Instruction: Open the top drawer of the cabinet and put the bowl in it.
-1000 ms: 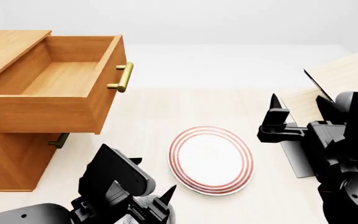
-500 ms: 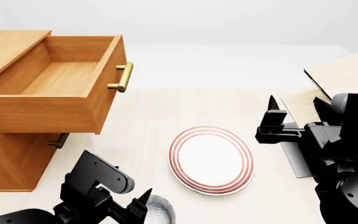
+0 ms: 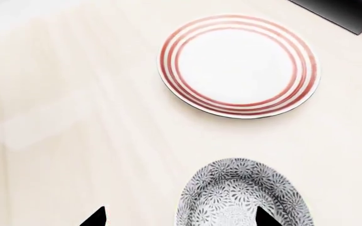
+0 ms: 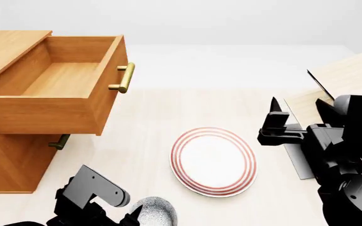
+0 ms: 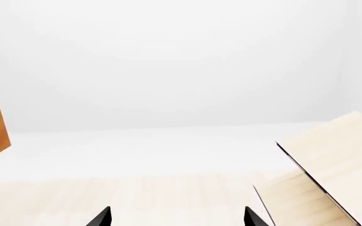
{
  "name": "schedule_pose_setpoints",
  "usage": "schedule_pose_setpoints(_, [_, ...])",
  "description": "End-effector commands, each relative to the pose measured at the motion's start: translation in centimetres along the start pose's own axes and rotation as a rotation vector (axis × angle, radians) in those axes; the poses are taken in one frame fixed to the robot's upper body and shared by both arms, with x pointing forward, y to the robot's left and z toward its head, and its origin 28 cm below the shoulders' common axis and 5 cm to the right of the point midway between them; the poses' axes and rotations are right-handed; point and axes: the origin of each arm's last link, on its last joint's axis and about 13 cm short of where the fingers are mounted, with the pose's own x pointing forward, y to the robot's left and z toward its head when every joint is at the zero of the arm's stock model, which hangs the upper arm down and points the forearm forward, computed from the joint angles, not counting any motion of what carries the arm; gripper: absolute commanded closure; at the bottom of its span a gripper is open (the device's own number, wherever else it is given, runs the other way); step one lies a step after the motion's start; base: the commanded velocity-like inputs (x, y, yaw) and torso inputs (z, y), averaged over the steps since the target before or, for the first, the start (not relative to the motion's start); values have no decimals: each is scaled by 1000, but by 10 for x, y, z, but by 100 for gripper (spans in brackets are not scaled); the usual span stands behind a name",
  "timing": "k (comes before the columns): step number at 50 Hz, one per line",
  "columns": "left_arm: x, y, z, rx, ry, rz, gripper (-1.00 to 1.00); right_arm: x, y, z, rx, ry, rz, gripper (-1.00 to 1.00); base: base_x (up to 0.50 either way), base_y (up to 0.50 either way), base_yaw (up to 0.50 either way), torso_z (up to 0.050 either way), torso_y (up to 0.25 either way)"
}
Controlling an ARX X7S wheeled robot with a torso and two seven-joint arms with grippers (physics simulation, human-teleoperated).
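The cabinet stands at the left with its top drawer pulled out and nothing inside; the brass handle faces right. The speckled bowl sits upright on the table at the bottom edge of the head view. My left gripper is open just above it. In the left wrist view one fingertip lies over the bowl and the other is out over the bare table. My right gripper is open and holds nothing, hovering at the right, far from the bowl.
A red-ringed white plate lies flat in the middle, right of the bowl. A pale tilted-board rack with a dark base stands at the far right behind my right arm. A lower drawer's handle sticks out under the open drawer.
My left arm has drawn back toward the bottom edge of the head view, uncovering more of the bowl. The right gripper shifted only slightly. Drawer, plate and bowl stayed put.
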Motion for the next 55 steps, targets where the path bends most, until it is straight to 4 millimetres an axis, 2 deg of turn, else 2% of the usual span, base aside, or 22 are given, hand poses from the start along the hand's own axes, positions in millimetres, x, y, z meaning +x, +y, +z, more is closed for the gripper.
schedule_pose_setpoints(1, [1,2,-2,-2,35,5,-100,1,0,-1,2,3,1,-100,0,0,0,0,0])
schedule_pose_setpoints(27, [33,13,-3,-27,109,-7,-100,4,-1,-4,-1,15,-5,-100,0,0,0,0,0])
schedule_pose_setpoints(55, [45,21,9,50,229,7,-100,6,-2,-10,4,25,-6,-100,0,0,0,0,0])
